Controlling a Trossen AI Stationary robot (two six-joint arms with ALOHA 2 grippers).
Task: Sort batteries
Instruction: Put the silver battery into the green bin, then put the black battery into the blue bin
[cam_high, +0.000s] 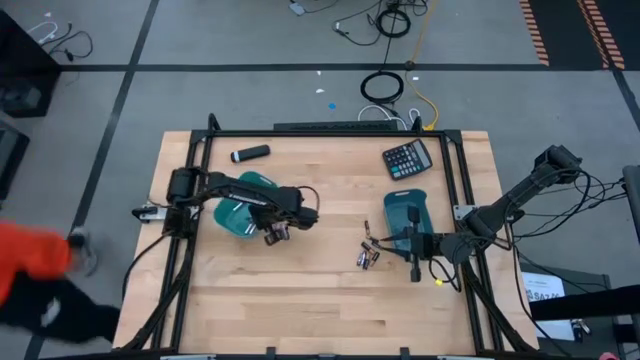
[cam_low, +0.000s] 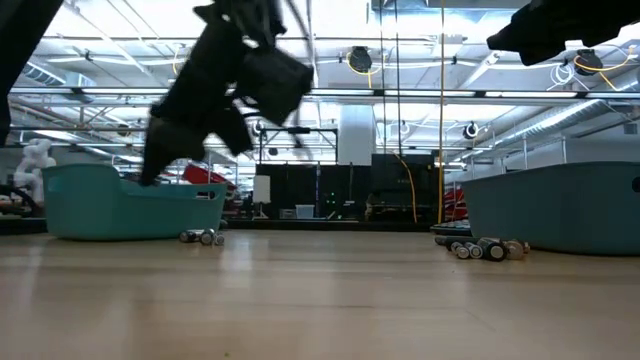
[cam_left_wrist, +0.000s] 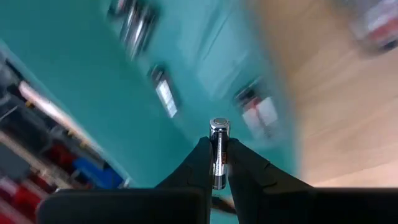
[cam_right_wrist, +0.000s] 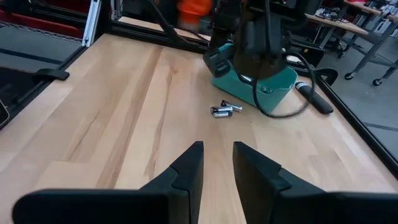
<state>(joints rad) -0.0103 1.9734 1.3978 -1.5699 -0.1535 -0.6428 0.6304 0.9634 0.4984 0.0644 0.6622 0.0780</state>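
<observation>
Between the left gripper (cam_left_wrist: 219, 163) fingers, a glossy metal battery (cam_left_wrist: 218, 149); beyond it a smooth teal plastic tray (cam_left_wrist: 93, 68) on pale matt wood table (cam_left_wrist: 348, 124)

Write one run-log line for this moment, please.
left gripper: shut on battery, above left tray | right gripper: open, waiting on the right | loose batteries: on table

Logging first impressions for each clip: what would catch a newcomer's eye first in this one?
Most striking is the left pincer holding a silvery battery upright between its fingers, above the left teal tray. A small cluster of loose batteries lies on the wooden table beside the right teal tray, where the right pincer waits empty, its jaws slightly apart. A black calculator sits at the far edge.
</observation>
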